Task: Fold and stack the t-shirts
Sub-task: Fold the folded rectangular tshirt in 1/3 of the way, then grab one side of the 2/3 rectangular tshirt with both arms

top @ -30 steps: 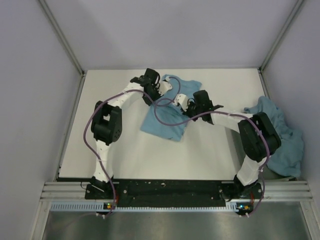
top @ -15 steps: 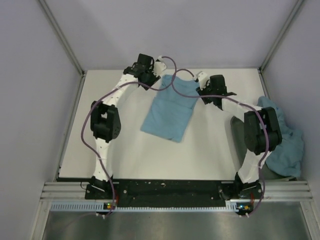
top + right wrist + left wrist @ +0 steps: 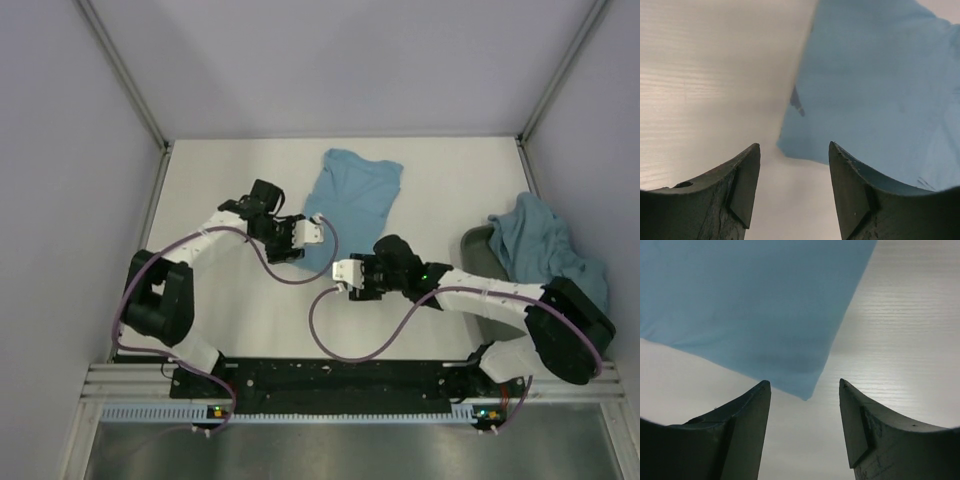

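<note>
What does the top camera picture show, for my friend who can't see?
A light blue t-shirt lies flat on a white table. Two robot arms reach toward its near corners, left tool and right tool open. More blue shirts are heaped on the right.

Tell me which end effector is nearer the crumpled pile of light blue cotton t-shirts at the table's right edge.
Right. The right end effector sits mid-table, left of the pile; the left end effector is even farther left.
</note>
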Tool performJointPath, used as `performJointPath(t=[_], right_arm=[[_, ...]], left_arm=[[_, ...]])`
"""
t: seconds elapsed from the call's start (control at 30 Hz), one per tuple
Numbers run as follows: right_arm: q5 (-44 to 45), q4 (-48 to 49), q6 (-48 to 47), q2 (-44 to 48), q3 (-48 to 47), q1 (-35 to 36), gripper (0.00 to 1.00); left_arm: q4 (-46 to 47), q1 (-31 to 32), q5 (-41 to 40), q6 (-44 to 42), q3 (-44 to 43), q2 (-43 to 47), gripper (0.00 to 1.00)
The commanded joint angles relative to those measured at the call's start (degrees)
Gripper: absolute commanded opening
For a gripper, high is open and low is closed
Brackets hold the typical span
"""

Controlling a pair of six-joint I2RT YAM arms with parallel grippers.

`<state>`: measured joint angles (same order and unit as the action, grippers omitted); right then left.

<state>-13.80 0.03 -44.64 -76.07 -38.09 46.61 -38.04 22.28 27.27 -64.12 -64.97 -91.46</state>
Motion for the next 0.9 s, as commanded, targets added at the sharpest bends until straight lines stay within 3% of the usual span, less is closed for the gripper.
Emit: performJointPath(t=[0.0,0.2,0.27,0.53,0.63,0.77,0.87], right_arm=[[6.0,2.7,-3.9,-5.0,-0.5,3.0,0.57],[9.4,1.1,-3.6,-11.9,-4.4,4.1,0.56],[10.6,0.1,-4.0,-13.6,-5.2,4.6,0.51],[11.2,-2.8,-3.0,-14.3,-5.8,4.6,0.01],[11.5,-4.7,-3.3,-13.7,-5.8,4.7,0.0],[11.2,-4.6,-3.6,-12.1,-4.6,4.6,0.0],[10.7,-4.7,-3.5,-11.5,-4.4,4.6,0.0]], left_arm=[[6.8,0.0,0.2,-3.8,1.1,-2.2,0.62],[8.3,1.1,-3.1,-3.0,1.1,-6.4,0.61],[7.5,1.4,-3.6,-3.7,1.9,-6.7,0.6],[2.4,2.0,-5.4,-7.1,4.1,-5.9,0.59],[1.7,1.9,-5.7,-9.0,5.4,-5.1,0.6],[8.2,2.3,-8.3,-6.7,7.7,-5.7,0.6],[13.2,3.0,-9.9,-3.3,8.0,-6.5,0.52]])
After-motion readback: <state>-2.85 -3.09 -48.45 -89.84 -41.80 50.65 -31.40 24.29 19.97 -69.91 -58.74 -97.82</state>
